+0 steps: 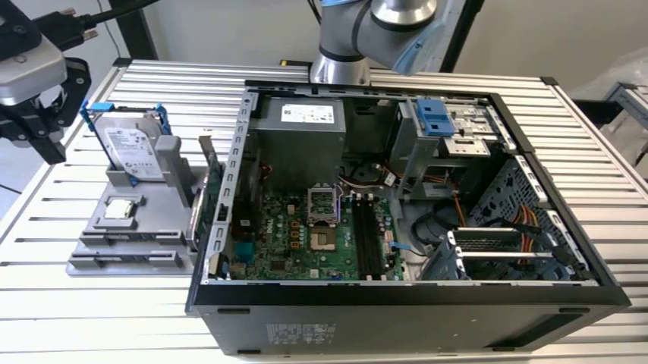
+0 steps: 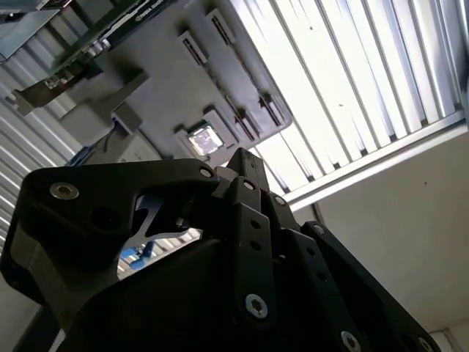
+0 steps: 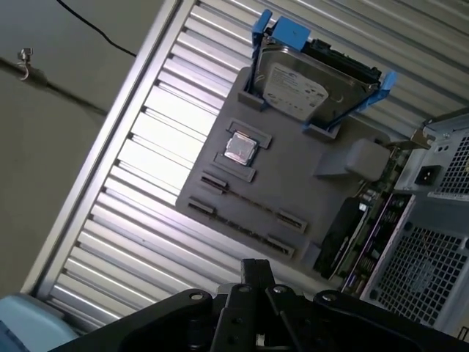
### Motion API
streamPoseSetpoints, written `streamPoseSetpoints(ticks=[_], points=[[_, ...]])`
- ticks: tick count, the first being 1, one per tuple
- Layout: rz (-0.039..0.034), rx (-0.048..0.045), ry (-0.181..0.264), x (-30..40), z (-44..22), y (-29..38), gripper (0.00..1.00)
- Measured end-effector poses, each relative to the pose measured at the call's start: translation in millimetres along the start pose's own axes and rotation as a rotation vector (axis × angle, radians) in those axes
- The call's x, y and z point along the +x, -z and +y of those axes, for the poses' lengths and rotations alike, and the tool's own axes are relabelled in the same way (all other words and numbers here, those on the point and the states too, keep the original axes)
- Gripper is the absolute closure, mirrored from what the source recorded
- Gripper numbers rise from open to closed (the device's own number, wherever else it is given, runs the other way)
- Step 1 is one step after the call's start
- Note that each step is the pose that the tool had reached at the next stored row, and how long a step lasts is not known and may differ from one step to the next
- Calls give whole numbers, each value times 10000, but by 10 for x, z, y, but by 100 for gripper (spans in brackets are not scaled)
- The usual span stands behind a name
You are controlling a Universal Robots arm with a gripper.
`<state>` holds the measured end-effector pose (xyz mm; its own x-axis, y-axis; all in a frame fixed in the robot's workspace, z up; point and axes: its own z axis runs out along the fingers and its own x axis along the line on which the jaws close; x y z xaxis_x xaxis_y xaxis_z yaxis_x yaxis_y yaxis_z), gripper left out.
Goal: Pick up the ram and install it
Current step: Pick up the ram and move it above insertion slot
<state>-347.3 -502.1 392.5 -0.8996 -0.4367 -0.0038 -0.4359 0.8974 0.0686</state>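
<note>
— Table (image 1: 91,318)?
— Ribbed bare metal with a bright sheen. The tray (image 1: 111,254) is matt grey plastic.
— Drive (image 1: 136,152)?
— Smooth silver metal, in a blue plastic frame (image 1: 94,109). The case (image 1: 405,322) is dark matt metal, and the gripper (image 3: 258,270) is matt black.

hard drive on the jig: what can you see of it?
The hard drive is a silver metal slab with a white label on its face, held in a blue plastic frame. It stands on edge, slightly tilted, its lower edge seated in supports of the gray fixture, outside the open computer case.
</note>
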Motion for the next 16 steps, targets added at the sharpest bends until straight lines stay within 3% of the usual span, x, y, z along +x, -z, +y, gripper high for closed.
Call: streamPoseSetpoints(ticks=[16], points=[[52, -3, 755, 0, 0, 0, 100]])
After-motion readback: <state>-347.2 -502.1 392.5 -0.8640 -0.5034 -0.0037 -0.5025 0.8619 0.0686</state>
